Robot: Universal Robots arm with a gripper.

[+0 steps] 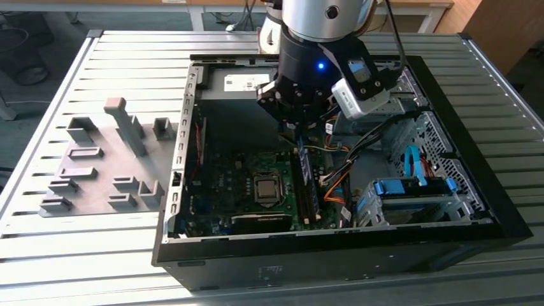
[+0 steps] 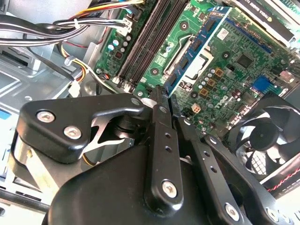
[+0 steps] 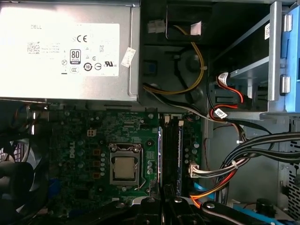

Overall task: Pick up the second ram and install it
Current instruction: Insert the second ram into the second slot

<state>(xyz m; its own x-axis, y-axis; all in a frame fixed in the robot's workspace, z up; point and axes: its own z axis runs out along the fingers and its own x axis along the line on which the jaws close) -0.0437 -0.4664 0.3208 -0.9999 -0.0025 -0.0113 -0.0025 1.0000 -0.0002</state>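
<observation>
Second ram [image 1: 304, 173] clenched in the claw [image 1: 299, 141], on edge over the motherboard's [image 1: 246, 185] memory slots.

Exterior view: the ram hangs just beside the CPU socket [image 1: 266, 188], inside the open case [image 1: 476, 159] on the bench [image 1: 51, 255]. Second wrist view: the claw [image 2: 164, 101] pinches the stick's [image 2: 197, 47] end, fingers [image 2: 159, 112] tight together. First wrist view: the ram [image 3: 178, 154] lies along the slots beside the socket [image 3: 124, 168]. I judge a slight tilt could seat one end only, jamming against the latches.

One second ram [image 1: 306, 182] — one gripper [image 1: 299, 135]
</observation>
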